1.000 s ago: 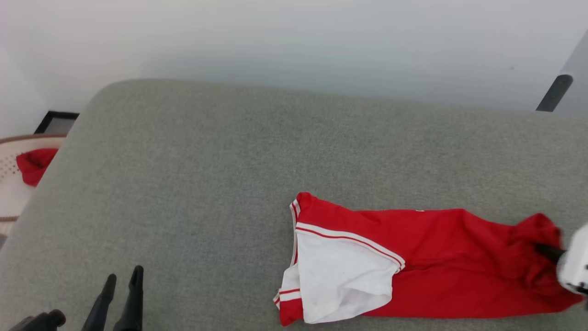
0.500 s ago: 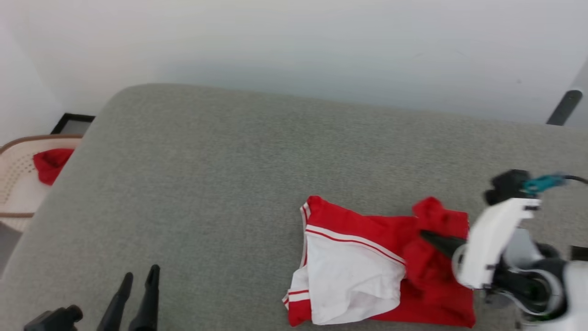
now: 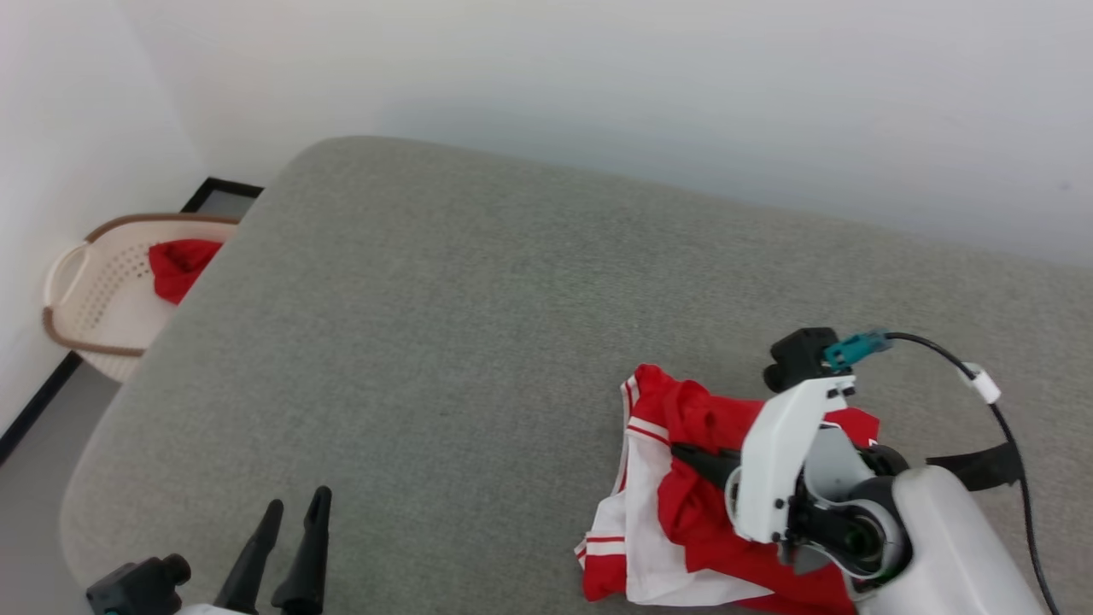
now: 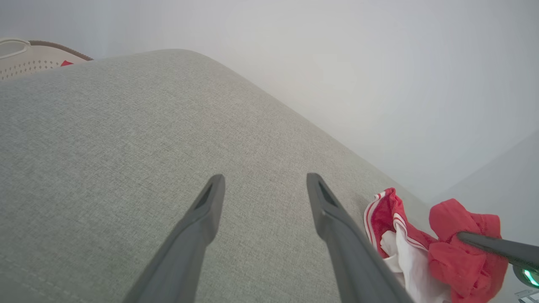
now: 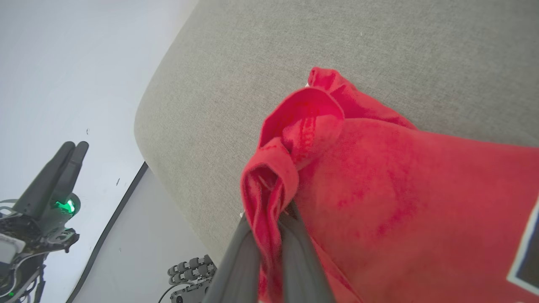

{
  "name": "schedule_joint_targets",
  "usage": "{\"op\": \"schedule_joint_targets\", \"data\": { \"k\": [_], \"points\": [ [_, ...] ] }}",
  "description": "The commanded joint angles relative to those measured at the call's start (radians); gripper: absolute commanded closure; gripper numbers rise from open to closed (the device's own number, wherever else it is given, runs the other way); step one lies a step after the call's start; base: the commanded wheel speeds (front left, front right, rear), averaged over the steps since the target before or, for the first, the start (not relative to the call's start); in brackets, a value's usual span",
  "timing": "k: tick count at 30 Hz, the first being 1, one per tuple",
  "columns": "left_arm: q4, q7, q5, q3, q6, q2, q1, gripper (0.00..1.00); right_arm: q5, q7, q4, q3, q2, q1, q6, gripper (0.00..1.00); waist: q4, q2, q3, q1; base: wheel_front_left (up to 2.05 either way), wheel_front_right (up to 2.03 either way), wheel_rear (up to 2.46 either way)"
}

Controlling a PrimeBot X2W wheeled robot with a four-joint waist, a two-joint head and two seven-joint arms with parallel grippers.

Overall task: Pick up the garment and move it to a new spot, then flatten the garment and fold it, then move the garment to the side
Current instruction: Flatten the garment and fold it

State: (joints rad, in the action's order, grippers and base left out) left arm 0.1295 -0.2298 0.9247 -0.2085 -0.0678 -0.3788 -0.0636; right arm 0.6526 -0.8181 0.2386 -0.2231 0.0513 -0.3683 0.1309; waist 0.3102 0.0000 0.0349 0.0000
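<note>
The garment [image 3: 693,512], a red jersey with a white sleeve panel and striped trim, lies bunched on the grey cushion [image 3: 478,325] at the lower right. My right gripper [image 3: 683,453] is shut on a fold of its red cloth and holds it lifted over the rest; in the right wrist view the fold [image 5: 273,185] is pinched between the two fingers [image 5: 240,252]. A corner of a black, white-outlined letter [image 5: 526,256] shows there. My left gripper [image 3: 295,512] hovers open at the cushion's near left edge, well apart from the garment [image 4: 404,248].
A cream perforated basket [image 3: 94,290] stands on the floor left of the cushion, with a small plain red cloth lump [image 3: 179,265] in it. A pale wall runs behind. The cushion's left and far parts are bare fabric.
My right gripper has carried the garment's right end leftward over its middle, so the garment is now shorter and bunched. The head camera has also turned, shifting the whole picture.
</note>
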Motion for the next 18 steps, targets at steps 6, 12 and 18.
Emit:
{"op": "schedule_joint_targets", "data": {
  "k": [6, 12, 18],
  "points": [
    [0.020, -0.008, 0.000, -0.010, -0.011, 0.016, 0.023, 0.00, 0.028, 0.111, 0.133, -0.082, -0.002, -0.071, 0.000, 1.00, 0.030, 0.0000, 0.009, 0.0000, 0.00, 0.00, 0.00],
    [0.036, -0.015, 0.003, -0.008, -0.020, 0.023, 0.030, 0.00, 0.051, 0.205, 0.217, -0.142, -0.002, -0.121, 0.000, 0.35, 0.026, 0.0000, 0.012, 0.0000, 0.00, 0.00, 0.00],
    [0.047, -0.019, 0.001, 0.000, -0.021, 0.023, 0.025, 0.00, 0.096, 0.246, 0.269, -0.188, -0.001, -0.155, 0.000, 0.00, 0.003, 0.0000, 0.000, 0.0000, 0.00, 0.00, 0.00]
  ]
}}
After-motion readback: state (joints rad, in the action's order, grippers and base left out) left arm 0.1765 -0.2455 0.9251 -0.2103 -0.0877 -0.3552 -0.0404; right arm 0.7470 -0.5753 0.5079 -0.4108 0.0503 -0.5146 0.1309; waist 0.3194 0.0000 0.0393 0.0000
